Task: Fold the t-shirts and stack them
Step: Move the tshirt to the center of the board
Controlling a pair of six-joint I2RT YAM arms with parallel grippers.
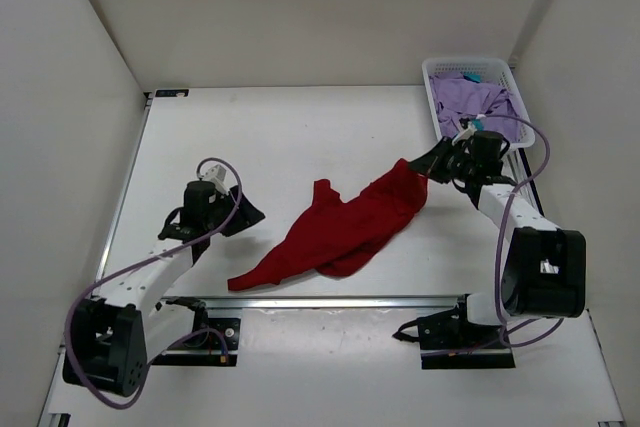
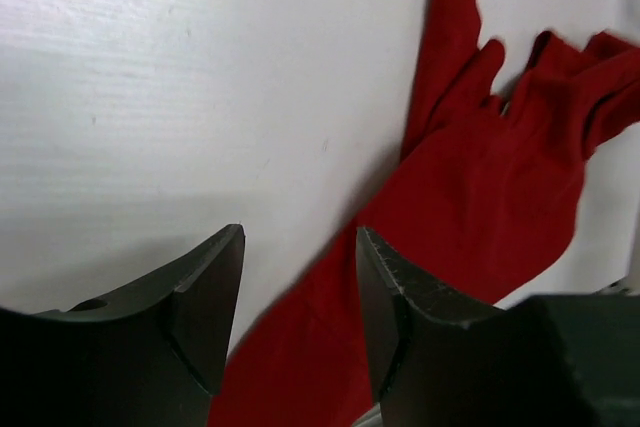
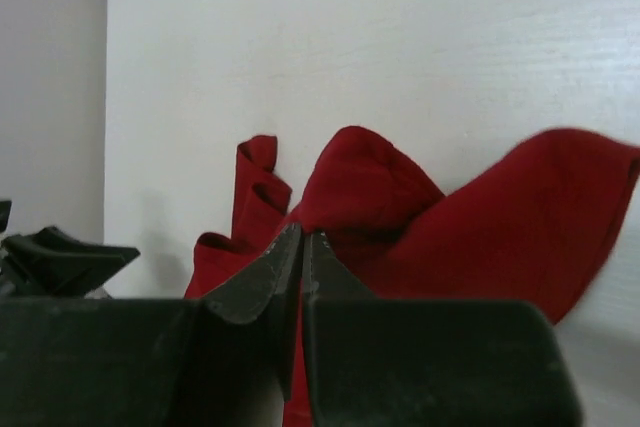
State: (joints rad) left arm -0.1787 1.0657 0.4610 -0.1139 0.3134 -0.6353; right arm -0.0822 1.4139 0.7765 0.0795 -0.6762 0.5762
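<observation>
A crumpled red t-shirt [image 1: 345, 230] lies stretched across the middle of the white table. My right gripper [image 1: 418, 168] is shut on its upper right corner and holds that end slightly raised; the wrist view shows the red cloth [image 3: 420, 217] pinched at the closed fingertips [image 3: 303, 237]. My left gripper [image 1: 243, 215] is open and empty, low over the table to the left of the shirt; the wrist view shows the shirt's lower end [image 2: 480, 187] just ahead between the spread fingers [image 2: 300, 247]. A purple t-shirt [image 1: 470, 99] lies in the white basket.
A white plastic basket [image 1: 493, 69] stands at the far right of the table. White walls enclose the table on the left, back and right. A metal rail [image 1: 330, 300] runs along the near edge between the arm bases.
</observation>
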